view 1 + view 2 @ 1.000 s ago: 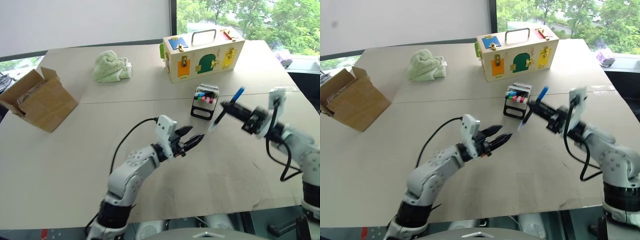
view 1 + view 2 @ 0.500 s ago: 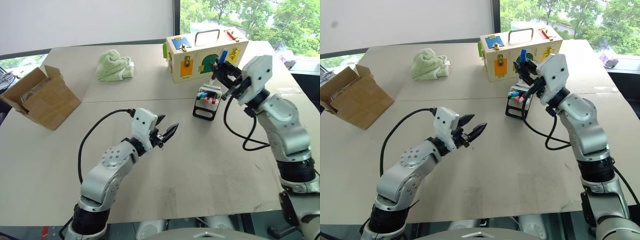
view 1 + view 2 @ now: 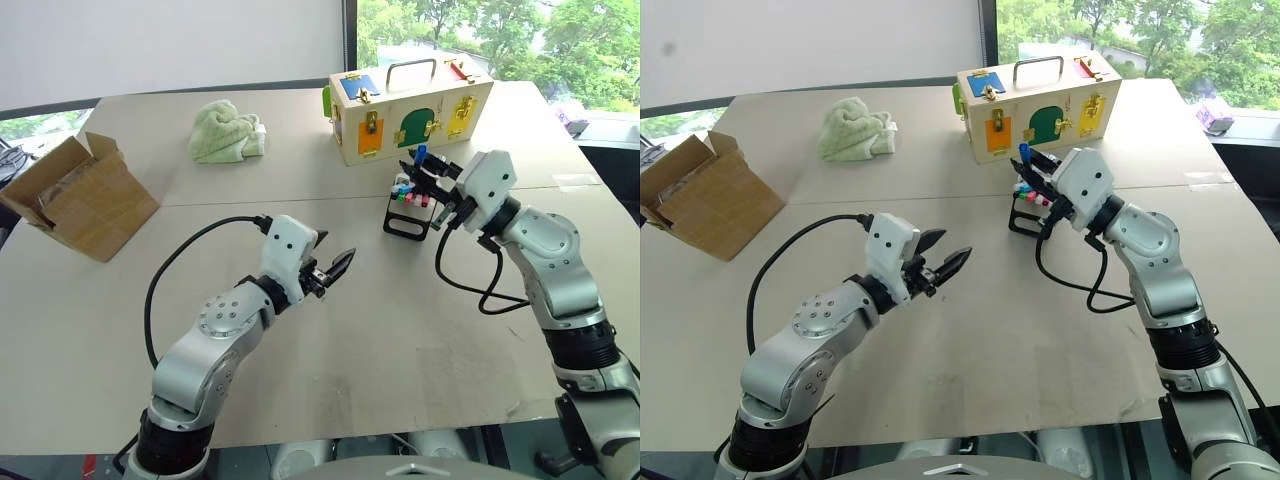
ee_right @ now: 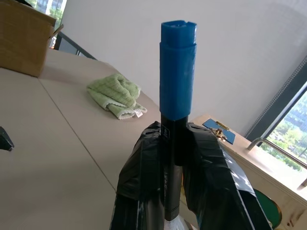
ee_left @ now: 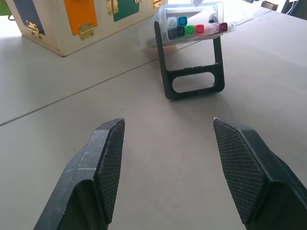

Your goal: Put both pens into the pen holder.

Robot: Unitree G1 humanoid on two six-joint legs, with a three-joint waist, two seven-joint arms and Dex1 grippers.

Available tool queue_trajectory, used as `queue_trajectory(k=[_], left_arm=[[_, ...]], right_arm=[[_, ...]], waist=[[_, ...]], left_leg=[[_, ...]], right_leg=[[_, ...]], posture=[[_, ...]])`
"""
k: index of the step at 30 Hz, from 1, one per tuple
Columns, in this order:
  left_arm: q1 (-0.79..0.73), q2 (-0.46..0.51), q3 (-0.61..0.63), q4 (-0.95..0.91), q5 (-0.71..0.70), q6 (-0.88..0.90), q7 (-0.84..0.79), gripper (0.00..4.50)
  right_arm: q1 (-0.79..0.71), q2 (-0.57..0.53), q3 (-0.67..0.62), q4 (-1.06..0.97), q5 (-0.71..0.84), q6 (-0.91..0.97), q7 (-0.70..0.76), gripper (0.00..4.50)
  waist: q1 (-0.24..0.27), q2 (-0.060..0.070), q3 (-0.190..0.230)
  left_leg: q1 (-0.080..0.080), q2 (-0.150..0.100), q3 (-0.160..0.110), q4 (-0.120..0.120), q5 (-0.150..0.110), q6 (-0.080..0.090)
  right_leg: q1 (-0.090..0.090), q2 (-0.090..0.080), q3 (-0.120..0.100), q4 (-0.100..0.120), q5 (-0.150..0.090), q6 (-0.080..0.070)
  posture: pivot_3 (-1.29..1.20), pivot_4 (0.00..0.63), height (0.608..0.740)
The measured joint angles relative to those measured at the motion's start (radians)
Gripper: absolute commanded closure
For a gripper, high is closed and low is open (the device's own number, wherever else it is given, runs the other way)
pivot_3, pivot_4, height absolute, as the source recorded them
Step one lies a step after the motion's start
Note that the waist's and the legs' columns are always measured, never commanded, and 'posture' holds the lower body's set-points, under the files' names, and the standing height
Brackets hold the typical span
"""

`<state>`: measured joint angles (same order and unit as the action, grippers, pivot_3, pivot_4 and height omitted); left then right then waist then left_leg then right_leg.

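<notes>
**Blue-capped pen clamped upright right at the rack**

The right gripper [image 3: 436, 186] sits right of centre in the head views, closed tight on the slim black-barrelled pen with the blue cap [image 4: 177, 72], and it is touching or just over the small black pen holder with the white slotted top [image 3: 410, 205]. The pen stands between the two taped fingers [image 4: 211, 158], blue cap poking up clear above them, the barrel running down out of sight.

Over in the middle of the frame, the left gripper [image 3: 334, 268] hangs above the bare beige table [image 3: 420, 330], its jaws spread roughly halfway and nothing between them, well apart from the holder.

The left wrist view gives the holder's slotted top face-on: blue, green, red and pink caps in a row, the looped black base planted on the table beyond the two open fingers [image 5: 240, 167]. Whether the orange-capped pen sits in there, I cannot tell. The right wrist view adds the tight pinch on the barrel, with the crumpled green cloth [image 4: 117, 96] far behind. The cream wooden box with coloured doors [image 3: 410, 110] stands behind the holder.
</notes>
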<state>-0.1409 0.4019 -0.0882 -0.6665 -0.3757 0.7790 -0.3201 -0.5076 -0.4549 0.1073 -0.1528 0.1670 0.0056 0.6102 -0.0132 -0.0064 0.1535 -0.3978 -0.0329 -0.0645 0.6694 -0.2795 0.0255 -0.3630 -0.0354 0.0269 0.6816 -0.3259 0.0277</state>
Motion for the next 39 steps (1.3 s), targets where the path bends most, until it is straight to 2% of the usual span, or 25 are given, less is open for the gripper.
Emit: queue_trajectory(k=[9,10,12,13,16,19,23,25,27,30,32,35,39], left_arm=[[-0.005,-0.009,0.001,0.0,-0.024,-0.031,-0.059,1.49],[-0.008,-0.011,0.001,0.0,-0.03,-0.033,-0.063,1.44],[-0.011,-0.012,0.001,0.0,-0.039,-0.04,-0.071,1.44],[-0.011,-0.012,0.001,0.0,-0.04,-0.046,-0.075,1.44],[-0.012,-0.012,0.001,0.0,-0.04,-0.056,-0.079,1.44],[-0.01,-0.016,0.001,0.0,-0.039,-0.089,-0.081,1.44],[0.008,-0.016,0.001,-0.001,-0.038,-0.112,-0.08,1.44],[0.049,-0.017,0.002,-0.004,-0.038,-0.123,-0.077,1.44],[0.185,-0.01,0.027,-0.034,-0.027,-0.175,-0.077,1.44],[0.331,0.007,0.061,-0.037,0.003,-0.236,-0.08,1.44],[0.467,0.016,0.092,-0.04,0.041,-0.314,-0.082,1.44],[0.535,0.026,0.098,-0.033,0.08,-0.367,-0.084,1.44],[0.669,0.024,0.109,-0.032,0.121,-0.478,-0.094,1.44]], right_arm=[[0.001,0.034,0.005,0.116,-0.096,-0.121,-0.012,4.4],[0.001,0.036,0.005,0.133,-0.105,-0.132,-0.013,3.61],[-0.001,0.037,0.005,0.17,-0.126,-0.157,-0.014,3.22],[-0.005,0.038,0.005,0.193,-0.135,-0.175,-0.019,2.54],[-0.016,0.04,0.005,0.234,-0.152,-0.202,-0.029,1.51],[-0.02,0.038,-0.003,0.241,-0.153,-0.214,-0.029,0.19],[-0.017,0.026,-0.008,0.214,-0.12,-0.192,-0.003,0.08],[-0.012,0.022,-0.016,0.156,-0.048,-0.124,0.031,0.08],[0.053,0.001,-0.052,0.012,0.139,0.043,0.093,0.08],[0.151,-0.042,-0.066,-0.057,0.241,0.156,0.155,0.08],[0.274,-0.083,-0.055,-0.048,0.265,0.191,0.233,0.08],[0.339,-0.091,-0.039,-0.011,0.267,0.197,0.287,0.08],[0.396,-0.102,-0.047,0.13,0.225,0.064,0.368,0.08]], waist=[[0.0,0.0,0.0],[0.0,0.0,0.0],[0.0,0.0,0.0],[-0.001,0.0,0.0],[-0.001,0.0,0.0],[-0.001,0.0,0.0],[-0.001,0.0,0.0],[-0.002,0.0,0.0],[-0.002,0.0,0.0],[0.001,0.0,0.0],[0.006,0.0,0.0],[0.006,0.002,0.001],[0.001,0.002,0.001]], left_leg=[[0.0,0.0,0.0,0.0,0.0,0.0],[0.0,0.0,0.0,0.0,0.0,0.0],[0.0,0.0,0.0,0.0,0.0,0.0],[0.0,0.0,0.0,0.0,0.0,0.0],[0.0,0.0,0.0,0.0,0.0,0.0],[0.0,0.0,0.0,0.0,0.0,-0.001],[0.0,0.0,0.0,0.0,0.0,-0.001],[0.0,0.0,0.0,0.0,0.0,-0.001],[0.0,0.001,0.0,-0.001,0.0,0.0],[0.0,0.001,0.0,-0.002,0.0,0.0],[0.0,0.0,0.0,-0.002,-0.001,0.001],[0.001,0.0,0.0,-0.001,-0.003,0.005],[0.004,0.001,0.0,-0.001,-0.003,0.005]], right_leg=[[0.0,0.0,0.0,0.0,0.0,0.0],[0.0,0.0,0.0,0.0,0.0,0.0],[0.0,0.0,0.0,0.0,0.0,0.0],[0.0,0.0,0.0,0.0,0.0,0.0],[0.0,0.0,0.0,0.0,0.0,0.0],[0.0,0.0,0.0,0.0,0.0,0.0],[0.0,0.0,0.0,0.0,0.0,0.0],[0.0,0.0,0.0,0.0,0.0,0.0],[0.0,0.0,0.001,-0.002,0.0,0.0],[0.001,-0.001,0.0,-0.003,0.0,0.0],[0.001,-0.002,0.0,-0.004,0.0,0.0],[0.002,-0.002,0.0,-0.001,0.001,-0.001],[0.004,-0.002,0.0,-0.001,0.001,-0.002]], posture=[[0.0,0.15,0.74],[0.0,0.15,0.74],[0.0,0.15,0.74],[0.0,0.15,0.74],[0.0,0.15,0.74],[0.0,0.15,0.74],[0.0,0.15,0.74],[0.0,0.15,0.74],[0.0,0.15,0.74],[0.0,0.15,0.74],[0.0,0.15,0.74],[0.0,0.15,0.74],[0.0,0.15,0.74]])
